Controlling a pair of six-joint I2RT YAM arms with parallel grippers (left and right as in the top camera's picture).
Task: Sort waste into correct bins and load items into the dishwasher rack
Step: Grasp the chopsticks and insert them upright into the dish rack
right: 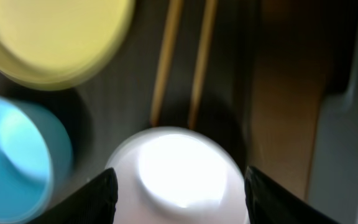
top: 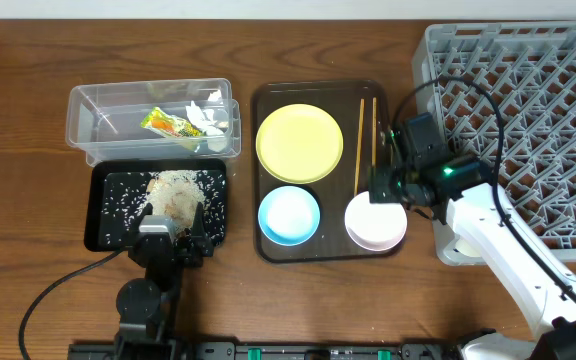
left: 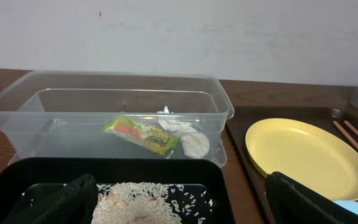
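Observation:
The snack wrapper and white paper scraps lie in the clear tub. The rice heap lies in the black tray. My left gripper is open and empty over that tray's near edge, with the rice between its fingers. The yellow plate, blue bowl, white bowl and two chopsticks sit on the brown serving tray. My right gripper is open, its fingers in the air above the far edge of the white bowl. The white cup is not clearly visible.
The dark brown serving tray lies mid-table. The grey dishwasher rack stands at the right, close behind my right arm. The tub and black tray sit edge to edge at the left. A black cable runs over the rack.

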